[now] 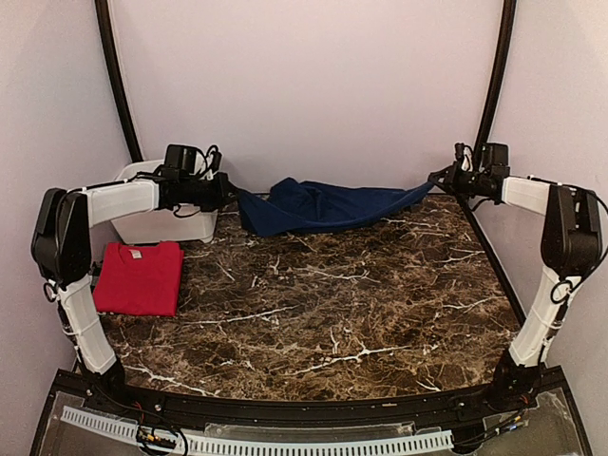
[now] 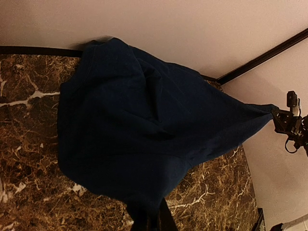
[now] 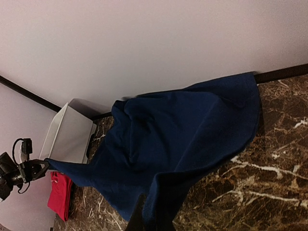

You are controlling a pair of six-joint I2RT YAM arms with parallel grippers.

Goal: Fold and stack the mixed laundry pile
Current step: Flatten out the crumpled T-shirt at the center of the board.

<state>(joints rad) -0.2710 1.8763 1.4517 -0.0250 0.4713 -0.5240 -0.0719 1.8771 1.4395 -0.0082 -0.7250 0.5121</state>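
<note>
Red T-shirt is laid folded at the left edge of the worktop, the white bin behind it in the far corner. Along the far edge, the left gripper is clamped on one end of the navy blue T-shirt, the right gripper on the other

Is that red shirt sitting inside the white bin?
No, the red shirt lies flat on the marble table, outside the white bin and on its near side.

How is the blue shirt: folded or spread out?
Spread out: the navy T-shirt is stretched between the left end effector and right end effector, its middle sagging onto the table.
</note>
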